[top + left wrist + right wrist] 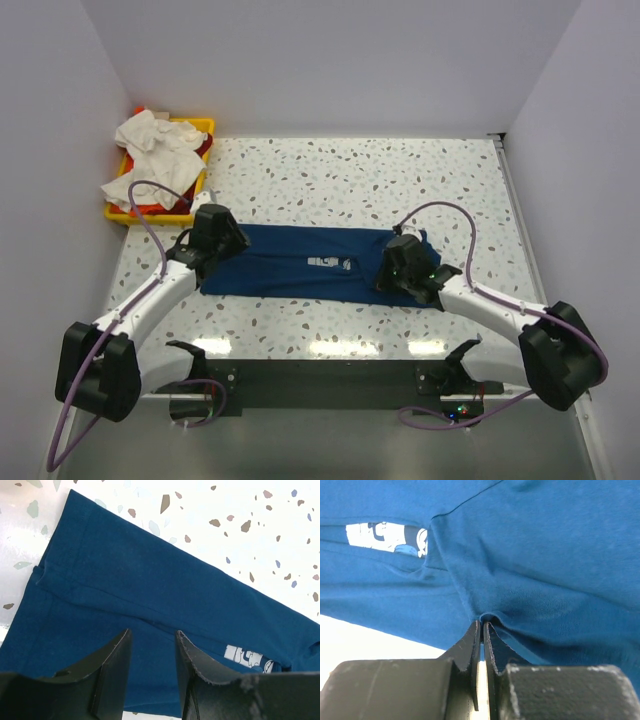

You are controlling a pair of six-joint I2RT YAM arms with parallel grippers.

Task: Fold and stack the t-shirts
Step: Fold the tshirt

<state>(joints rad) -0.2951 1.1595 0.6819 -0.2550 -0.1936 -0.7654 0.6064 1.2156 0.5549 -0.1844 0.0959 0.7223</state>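
A dark navy t-shirt (300, 270) lies across the table as a long folded strip, with its pale print (328, 263) near the middle. My left gripper (222, 240) is over the strip's left end. In the left wrist view its jaws (153, 632) stand open just above the navy cloth (150, 580), gripping nothing. At the strip's right end, my right gripper (395, 265) is shut. The right wrist view shows the fingertips (483, 622) pinching a small ridge of the navy t-shirt (545, 555), with the print (380, 536) to the left.
A yellow tray (205, 125) sits at the back left corner, piled with white t-shirts (150, 145) over orange-red cloth (152, 210). Walls close in the table at the left, back and right. Speckled tabletop (400, 180) shows behind the navy strip.
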